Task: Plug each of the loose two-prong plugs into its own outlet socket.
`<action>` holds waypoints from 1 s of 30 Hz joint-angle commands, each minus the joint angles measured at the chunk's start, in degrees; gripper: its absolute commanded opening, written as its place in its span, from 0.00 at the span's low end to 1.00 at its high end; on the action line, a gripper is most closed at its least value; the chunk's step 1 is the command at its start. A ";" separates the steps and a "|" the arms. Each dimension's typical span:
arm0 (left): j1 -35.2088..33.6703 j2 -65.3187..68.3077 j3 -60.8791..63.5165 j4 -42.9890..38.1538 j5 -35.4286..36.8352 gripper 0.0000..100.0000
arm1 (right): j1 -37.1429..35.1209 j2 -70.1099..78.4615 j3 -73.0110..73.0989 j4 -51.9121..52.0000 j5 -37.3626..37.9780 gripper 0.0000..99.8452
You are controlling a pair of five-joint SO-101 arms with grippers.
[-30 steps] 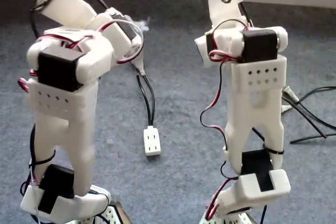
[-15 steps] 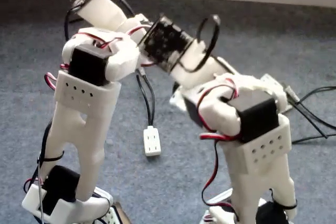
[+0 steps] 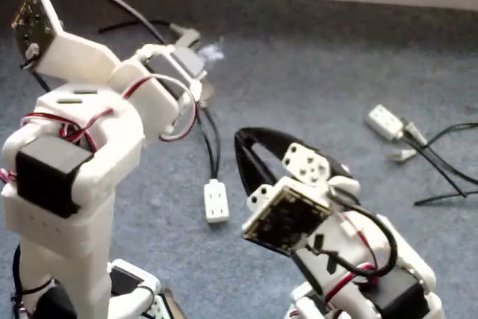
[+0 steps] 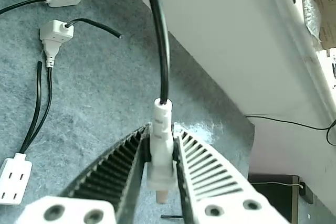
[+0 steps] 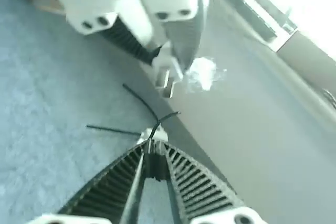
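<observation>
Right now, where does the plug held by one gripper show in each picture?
High view: plug upper left of centre.
Left wrist view: plug clamped in the left gripper.
Right wrist view: plug in that gripper, farther off.
Shared landmark: pale fluff beside it.

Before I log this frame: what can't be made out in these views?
- Right wrist view: whether the right gripper holds the small white thing at its tip. Blur smears both.
- Left wrist view: the prongs of the plug. The left gripper clamped on it covers most of them.
- High view: which slots of the far outlet are free. It is too small to tell.
</observation>
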 commanded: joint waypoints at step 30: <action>15.60 -36.26 45.14 -33.41 -2.81 0.01 | -3.82 -4.26 9.80 -14.29 -6.33 0.01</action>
